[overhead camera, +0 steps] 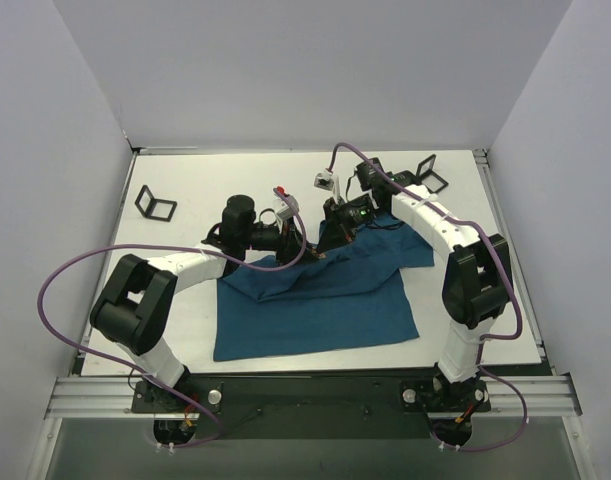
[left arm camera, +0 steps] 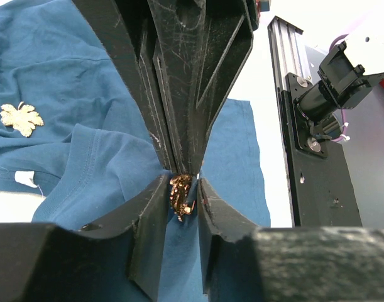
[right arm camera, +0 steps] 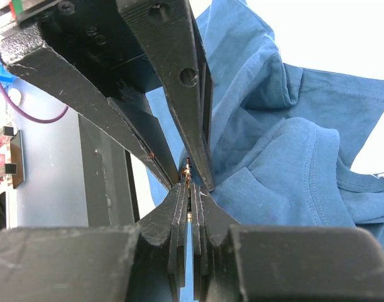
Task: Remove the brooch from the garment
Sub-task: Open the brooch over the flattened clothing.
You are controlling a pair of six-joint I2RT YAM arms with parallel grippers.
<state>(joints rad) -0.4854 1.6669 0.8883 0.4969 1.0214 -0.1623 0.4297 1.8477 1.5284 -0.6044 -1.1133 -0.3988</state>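
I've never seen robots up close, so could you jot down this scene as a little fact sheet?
garment: teal T-shirt, rumpled on the white table
brooch: small, gold-orange, irregular
right tool: shut on the brooch
left tool: fingers either side of the brooch, contact unclear
logo: pale leaf shape on the T-shirt
extras: two black square frames on the table

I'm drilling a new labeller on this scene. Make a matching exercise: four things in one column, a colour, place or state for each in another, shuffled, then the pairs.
1. brooch
2. garment
3. right end effector
4. left black frame

A. dark teal-blue
B. shut
C. gold-orange
D. far left of the table, off the cloth

Pairs: 1-C, 2-A, 3-B, 4-D
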